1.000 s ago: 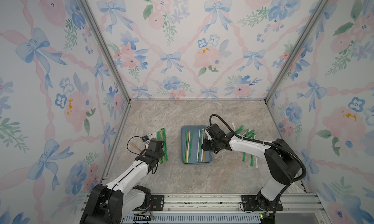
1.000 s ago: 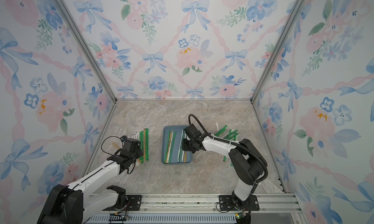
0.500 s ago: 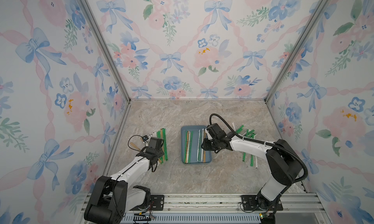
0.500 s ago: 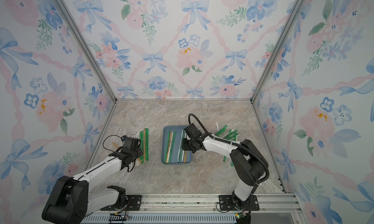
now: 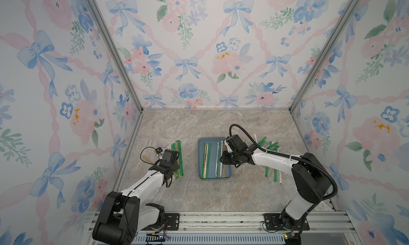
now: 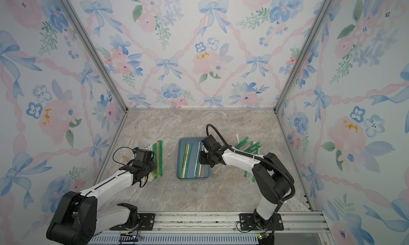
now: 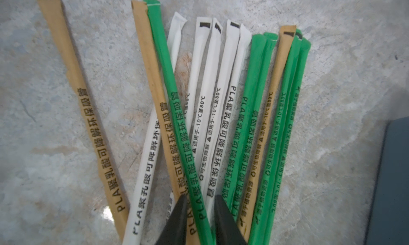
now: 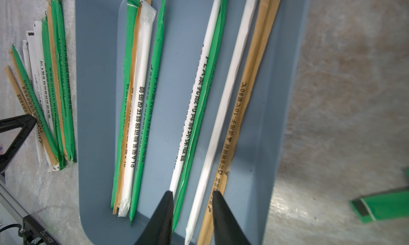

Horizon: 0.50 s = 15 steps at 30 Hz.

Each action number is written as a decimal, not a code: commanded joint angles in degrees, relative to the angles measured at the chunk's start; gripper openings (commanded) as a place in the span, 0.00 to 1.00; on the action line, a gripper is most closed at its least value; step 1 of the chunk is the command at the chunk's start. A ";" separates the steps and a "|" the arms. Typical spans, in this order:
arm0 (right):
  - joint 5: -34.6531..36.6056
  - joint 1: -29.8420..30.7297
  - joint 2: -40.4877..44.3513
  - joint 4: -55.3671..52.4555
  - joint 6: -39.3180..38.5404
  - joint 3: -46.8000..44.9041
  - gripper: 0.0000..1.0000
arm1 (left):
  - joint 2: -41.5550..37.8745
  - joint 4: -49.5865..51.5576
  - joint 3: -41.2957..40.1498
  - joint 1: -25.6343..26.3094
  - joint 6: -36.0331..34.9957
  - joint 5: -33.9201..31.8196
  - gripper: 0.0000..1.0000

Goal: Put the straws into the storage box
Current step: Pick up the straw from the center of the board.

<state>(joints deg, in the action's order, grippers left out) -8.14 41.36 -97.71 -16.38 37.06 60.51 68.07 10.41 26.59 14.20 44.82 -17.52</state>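
The slate-blue storage box sits mid-table with several green, white and tan straws lying lengthwise in it. Left of it is a fan of straws. My left gripper is down on that fan, its jaws closed in on a green straw that still lies on the table, with the edge of a white one beside it. My right gripper hovers open over the box's right half, straws lying loose below it. More straws are scattered right of the box.
One tan straw lies apart near the left wall. The box's edge shows close to the left fan. Flowered walls close in three sides. A metal rail with both arm bases runs along the front.
My left jaws have narrowed around the green straw, and the left arm has shifted a little onto the fan. The right arm has stayed over the box.
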 commanded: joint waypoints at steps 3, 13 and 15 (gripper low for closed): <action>0.76 -0.11 1.08 -0.49 -0.06 -0.12 0.32 | 0.02 0.66 1.02 -0.41 -1.25 0.47 0.25; 1.12 -0.14 1.10 -0.84 -0.23 -0.13 0.32 | 2.03 0.57 1.84 -0.47 -1.57 0.13 0.24; 1.18 -0.08 1.08 -0.85 -0.18 -0.21 0.32 | 2.32 0.55 1.88 -0.42 -1.66 0.11 0.24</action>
<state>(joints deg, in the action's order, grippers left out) -8.12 41.36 -97.71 -16.40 37.06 60.53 69.60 10.41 27.14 14.20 44.51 -17.32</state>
